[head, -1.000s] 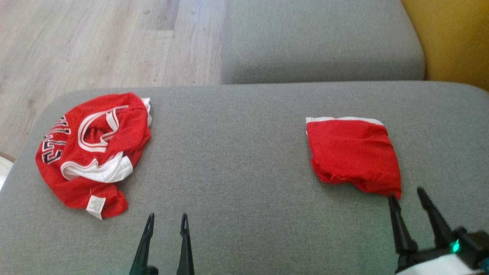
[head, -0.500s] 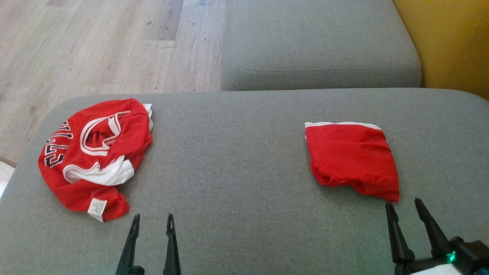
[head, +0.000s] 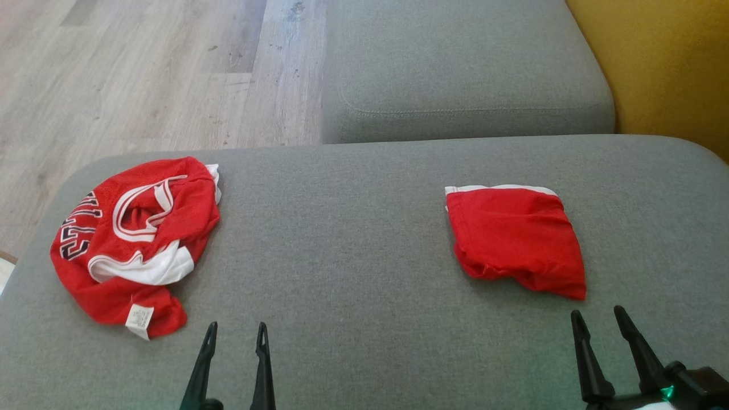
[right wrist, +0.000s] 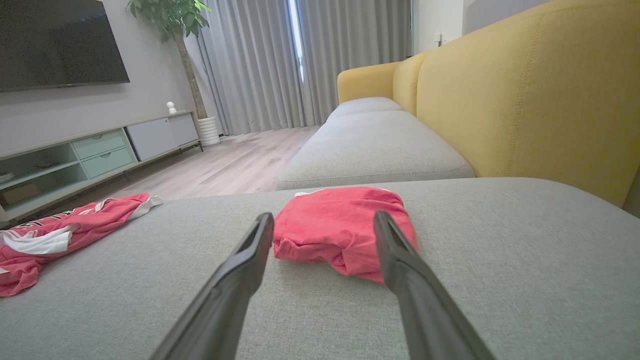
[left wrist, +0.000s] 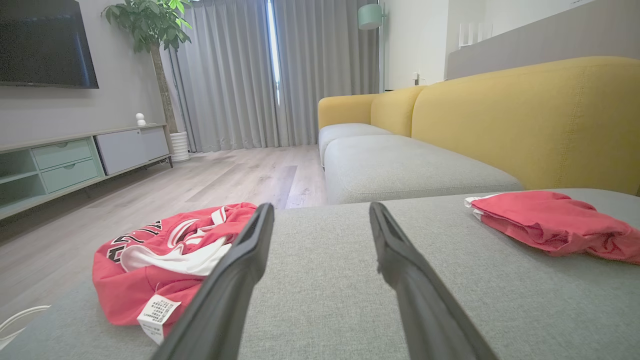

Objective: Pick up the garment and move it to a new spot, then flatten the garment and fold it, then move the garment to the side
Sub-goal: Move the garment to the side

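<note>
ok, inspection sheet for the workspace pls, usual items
Surface: grey cushion, bare between the two garments.
Job's things: folded red garment on the right; crumpled red jersey at the left edge, label showing.
Clutter: nothing seen.
Grippers: left gripper open, empty; right gripper open, empty, just short of the folded garment.
Cables: thin white loop beside the cushion, possibly a cable.
Surroundings: wood floor, yellow sofa back, TV unit, plant, curtains.
</note>
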`<state>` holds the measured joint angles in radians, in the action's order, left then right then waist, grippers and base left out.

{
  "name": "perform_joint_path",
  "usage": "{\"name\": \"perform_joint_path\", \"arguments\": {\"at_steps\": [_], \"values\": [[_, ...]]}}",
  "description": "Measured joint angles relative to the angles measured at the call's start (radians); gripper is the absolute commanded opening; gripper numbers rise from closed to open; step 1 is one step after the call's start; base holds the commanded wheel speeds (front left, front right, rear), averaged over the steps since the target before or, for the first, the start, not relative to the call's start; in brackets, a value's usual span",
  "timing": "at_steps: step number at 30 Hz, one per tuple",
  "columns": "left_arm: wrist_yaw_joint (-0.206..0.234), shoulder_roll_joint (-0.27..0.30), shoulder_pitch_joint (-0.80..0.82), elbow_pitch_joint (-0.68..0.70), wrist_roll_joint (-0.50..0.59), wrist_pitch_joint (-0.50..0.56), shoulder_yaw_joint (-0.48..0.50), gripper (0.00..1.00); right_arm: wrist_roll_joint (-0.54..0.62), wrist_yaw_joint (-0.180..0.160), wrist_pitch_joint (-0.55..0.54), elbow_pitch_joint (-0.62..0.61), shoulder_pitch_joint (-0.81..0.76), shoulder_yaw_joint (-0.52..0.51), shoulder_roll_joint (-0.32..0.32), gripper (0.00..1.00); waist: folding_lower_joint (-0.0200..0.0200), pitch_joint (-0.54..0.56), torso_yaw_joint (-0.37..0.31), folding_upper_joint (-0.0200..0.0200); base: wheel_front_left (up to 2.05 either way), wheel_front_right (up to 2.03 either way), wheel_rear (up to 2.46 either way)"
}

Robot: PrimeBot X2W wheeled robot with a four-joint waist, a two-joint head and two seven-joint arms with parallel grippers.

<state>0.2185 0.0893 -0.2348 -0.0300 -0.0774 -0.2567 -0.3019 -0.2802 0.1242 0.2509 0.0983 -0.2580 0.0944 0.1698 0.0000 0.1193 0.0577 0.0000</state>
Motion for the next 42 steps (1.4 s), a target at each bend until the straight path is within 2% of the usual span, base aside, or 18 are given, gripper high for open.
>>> {"name": "perform_joint_path", "arguments": {"at_steps": [13, 21, 24, 27, 33, 38, 39, 41, 42], "values": [[-0.035, -0.007, 0.000, 0.001, 0.008, 0.000, -0.021, 1.00, -0.024, 0.000, 0.000, 0.019, 0.010, -0.023, 0.002, 1.00, 0.0000, -0.055, 0.008, 0.0000, 0.00, 0.00, 0.00], [-0.034, -0.012, 0.028, 0.027, 0.019, 0.000, -0.030, 1.00, -0.058, 0.000, -0.014, 0.131, 0.149, -0.066, 0.048, 1.00, 0.0000, -0.123, 0.023, 0.0000, 0.00, 0.00, 0.00], [-0.034, -0.016, 0.061, 0.040, 0.035, 0.000, -0.042, 1.00, -0.053, 0.000, -0.082, 0.171, 0.254, -0.108, 0.079, 1.00, 0.0001, -0.164, 0.032, 0.0000, 0.00, 0.00, 0.00], [-0.034, -0.018, 0.100, 0.043, 0.043, 0.000, -0.055, 1.00, -0.053, 0.000, -0.193, 0.224, 0.352, -0.142, 0.107, 1.00, 0.0003, -0.202, 0.044, 0.0000, 0.00, 0.00, 0.00], [-0.034, -0.021, 0.130, 0.034, 0.043, 0.000, -0.071, 1.00, -0.106, 0.000, -0.392, 0.327, 0.480, -0.141, 0.157, 1.00, 0.0003, -0.272, 0.070, 0.0000, 0.00, 0.00, 0.00], [-0.034, -0.025, 0.178, 0.022, 0.041, 0.000, -0.086, 1.00, -0.133, 0.000, -0.474, 0.388, 0.554, -0.127, 0.191, 1.00, 0.0002, -0.331, 0.084, 0.0000, 0.00, 0.00, 0.00], [-0.033, -0.025, 0.186, 0.018, 0.040, 0.000, -0.088, 1.00, -0.137, 0.000, -0.482, 0.402, 0.565, -0.121, 0.193, 0.96, 0.0002, -0.342, 0.085, 0.0000, 0.00, 0.00, 0.00], [-0.033, -0.026, 0.201, 0.013, 0.040, 0.000, -0.097, 1.00, -0.160, 0.000, -0.508, 0.425, 0.582, -0.101, 0.194, 0.41, 0.0002, -0.364, 0.087, 0.0000, 0.00, 0.00, 0.00], [-0.033, -0.028, 0.208, 0.011, 0.035, 0.000, -0.101, 1.00, -0.176, 0.000, -0.520, 0.431, 0.586, -0.090, 0.194, 0.00, 0.0002, -0.375, 0.088, 0.0000, 0.00, 0.00, 0.00]]}}
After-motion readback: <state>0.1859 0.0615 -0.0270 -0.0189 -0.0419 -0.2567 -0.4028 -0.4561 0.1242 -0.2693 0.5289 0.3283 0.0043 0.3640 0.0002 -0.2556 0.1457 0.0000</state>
